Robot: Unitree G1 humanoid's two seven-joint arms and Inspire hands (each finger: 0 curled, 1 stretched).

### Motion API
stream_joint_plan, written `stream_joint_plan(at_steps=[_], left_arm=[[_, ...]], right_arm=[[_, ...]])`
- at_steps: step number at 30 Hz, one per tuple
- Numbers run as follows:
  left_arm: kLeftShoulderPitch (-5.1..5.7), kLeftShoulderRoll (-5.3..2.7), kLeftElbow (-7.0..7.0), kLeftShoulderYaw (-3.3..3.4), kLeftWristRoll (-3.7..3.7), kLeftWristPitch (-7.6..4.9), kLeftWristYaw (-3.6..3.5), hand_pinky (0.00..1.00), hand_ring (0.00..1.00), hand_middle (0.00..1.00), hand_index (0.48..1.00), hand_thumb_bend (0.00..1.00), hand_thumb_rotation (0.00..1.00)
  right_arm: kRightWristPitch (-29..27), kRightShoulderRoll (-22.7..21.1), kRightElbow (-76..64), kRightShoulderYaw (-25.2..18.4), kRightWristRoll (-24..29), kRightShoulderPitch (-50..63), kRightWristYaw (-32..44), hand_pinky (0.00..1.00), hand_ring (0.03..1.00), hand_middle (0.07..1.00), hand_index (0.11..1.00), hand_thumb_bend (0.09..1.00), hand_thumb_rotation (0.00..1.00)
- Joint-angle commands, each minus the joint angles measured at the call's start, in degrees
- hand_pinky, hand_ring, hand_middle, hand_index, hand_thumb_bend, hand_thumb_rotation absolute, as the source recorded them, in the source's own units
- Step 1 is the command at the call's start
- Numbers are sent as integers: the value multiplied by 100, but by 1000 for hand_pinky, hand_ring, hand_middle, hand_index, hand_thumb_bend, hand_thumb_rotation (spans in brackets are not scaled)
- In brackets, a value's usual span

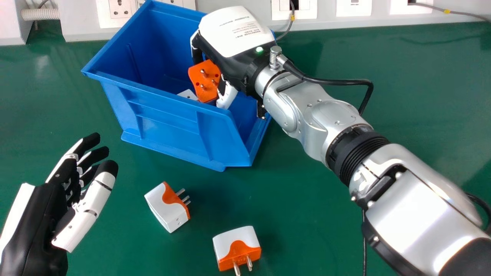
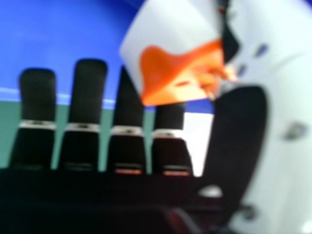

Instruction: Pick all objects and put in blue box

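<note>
two white-and-orange adapters lie on the green desk, one in front of the blue box, the other nearer the robot and further right. a third, the orange-faced adapter, is inside the box mouth at the right hand, and a white piece lies deeper in. so the job looks partly done, with at least the two desk ones left to go in.

the right hand's fingers are straight and parted, the adapter between them and the thumb; whether it touches either, i cannot tell. the left hand hovers relaxed at the left, fingers apart.

the near rim runs close beside thumb and adapter, so the hand probably needs lifting before it swings back. the socket strip leaves little room behind; bare desk lies between the left hand and the nearest adapter.
</note>
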Motion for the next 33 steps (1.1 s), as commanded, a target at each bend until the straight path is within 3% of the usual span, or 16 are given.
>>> stream_joint_plan(at_steps=[1,3,11,19,33], left_arm=[[-15,-12,-80,26,-47,-128,-8,783,869,891,901,372,632],[-47,-5,-60,24,-42,-109,-3,783,869,891,900,371,634],[-142,14,-41,4,21,-57,22,782,868,890,899,369,632],[-237,26,22,-16,79,-18,56,777,865,889,898,368,628],[-532,40,251,-81,212,64,111,767,855,883,896,369,618]], right_arm=[[14,-74,-95,16,3,-162,-28,400,625,664,573,474,0],[10,-80,-89,42,-2,-181,-14,419,713,741,657,459,0],[0,-117,-103,72,5,-173,-44,444,856,867,790,433,0],[35,-164,-97,94,-17,-177,-28,449,885,894,810,426,0],[-34,-454,-497,-111,138,-51,-90,450,891,904,820,422,0]])
